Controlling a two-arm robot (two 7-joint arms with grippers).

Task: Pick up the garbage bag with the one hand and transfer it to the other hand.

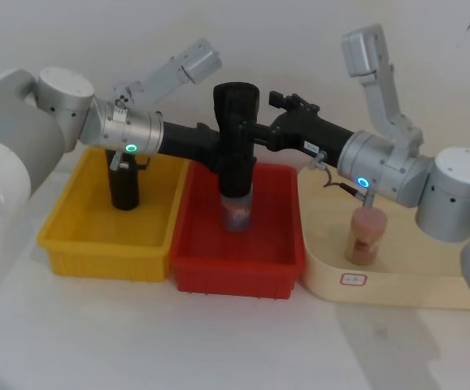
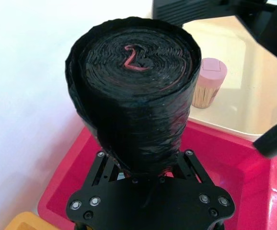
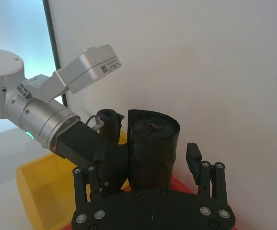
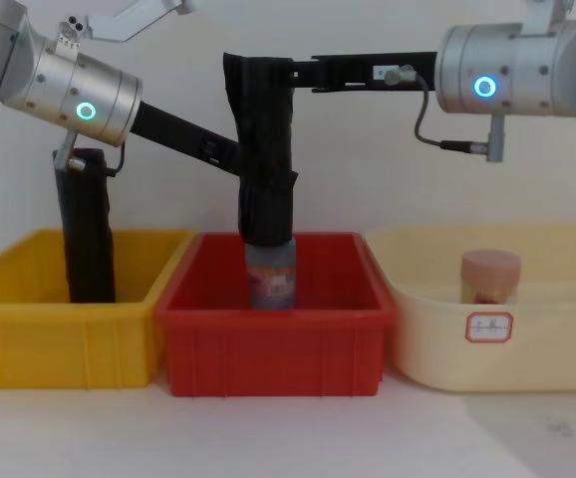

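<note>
The garbage bag is a tall black roll held upright above the red bin. A red mark shows on its top end. My left gripper, on the green-ringed arm, reaches in from the left and is shut on the roll's lower half. From the right comes my right gripper, on the blue-ringed arm, level with the roll's upper part. Its fingers stand open on either side of the roll, with a gap showing beside one finger.
A second black roll stands in the yellow bin on the left. A jar stands in the red bin right under the held roll. On the right, a pink-lidded jar sits in the cream tray.
</note>
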